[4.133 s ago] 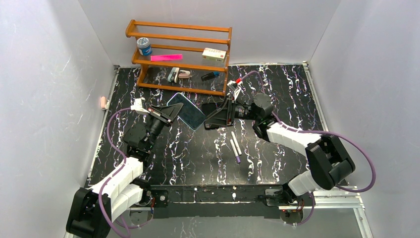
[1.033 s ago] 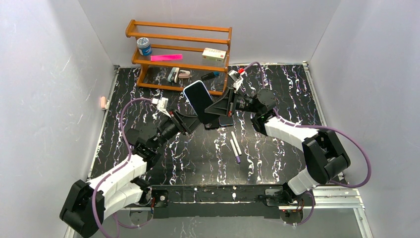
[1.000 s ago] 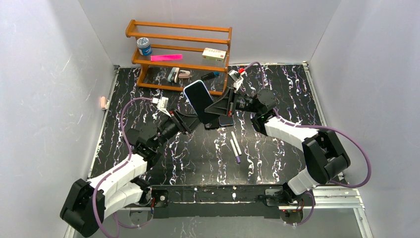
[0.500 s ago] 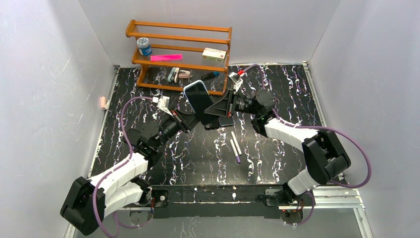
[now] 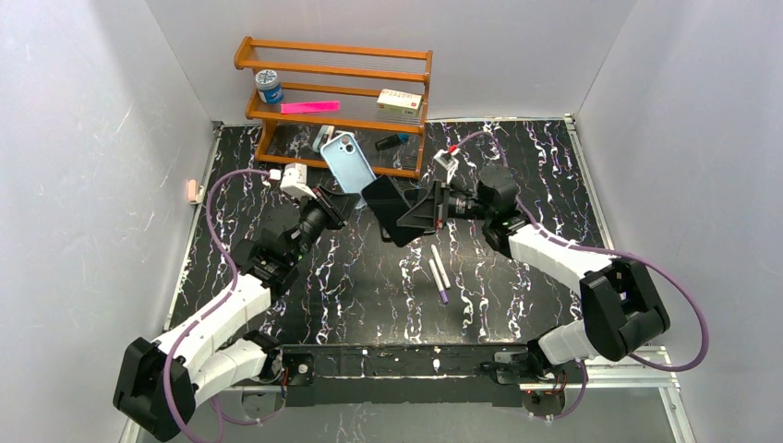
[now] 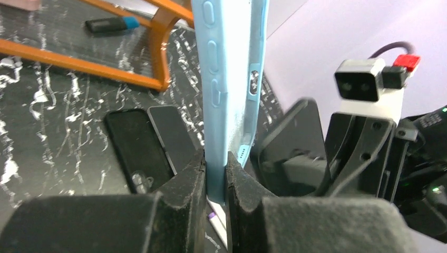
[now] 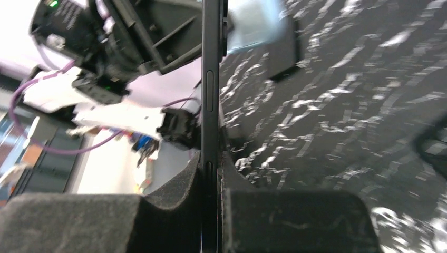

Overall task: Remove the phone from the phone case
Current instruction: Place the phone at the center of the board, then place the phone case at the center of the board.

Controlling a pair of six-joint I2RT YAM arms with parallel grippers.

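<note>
Centre of the top view: left gripper [image 5: 340, 194] clamped on the light-blue phone case [image 5: 348, 161]; right gripper [image 5: 413, 214] pinching the black phone [image 5: 386, 209] just beside it; wooden rack [image 5: 277, 152] close behind; two pens [image 5: 438, 268] lower right. Left wrist view: two dark slabs [image 6: 145, 150] flat on the table [image 6: 52, 137], type unclear; right wrist view blurred.

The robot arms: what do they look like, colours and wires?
Left arm and right arm: white shells, chunky black joints, a purple cable looping along each. Left gripper and right gripper: black, matte fingers, each with a small white camera beside it.
</note>
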